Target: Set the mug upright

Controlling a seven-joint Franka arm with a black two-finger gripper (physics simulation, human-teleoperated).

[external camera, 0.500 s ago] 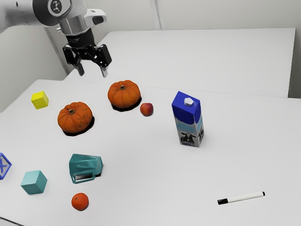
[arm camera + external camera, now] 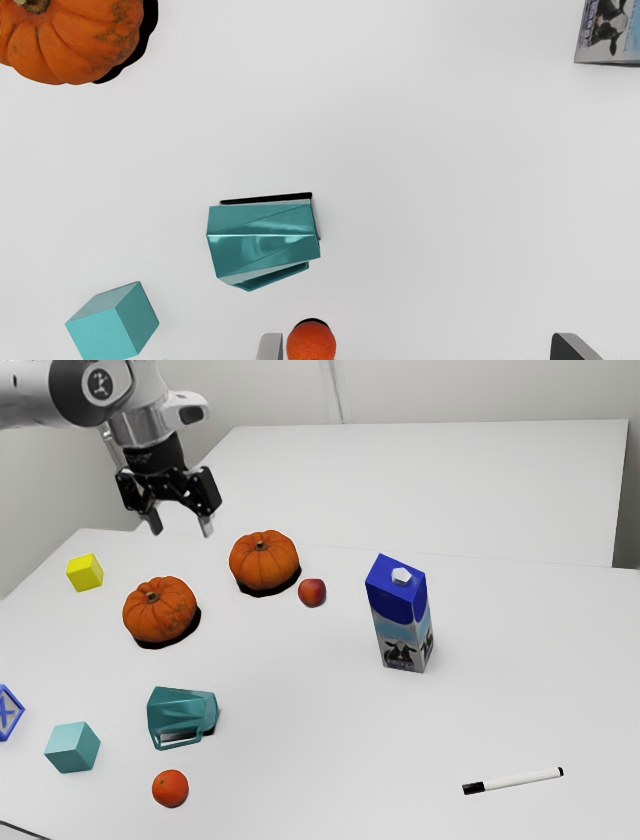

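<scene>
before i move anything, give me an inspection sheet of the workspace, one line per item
surface: white tabletop
job's things: teal mug lying on its side, its handle on the side facing the orange
clutter: the orange, teal cube, yellow cube, blue-edged block, front pumpkin, rear pumpkin, red apple, upright milk carton, marker
tool: open, raised above the table, not touching the mug
cables: thin dark line at the exterior view's lower left corner; cannot tell if cable or edge
surroundings: pale wall behind the table
</scene>
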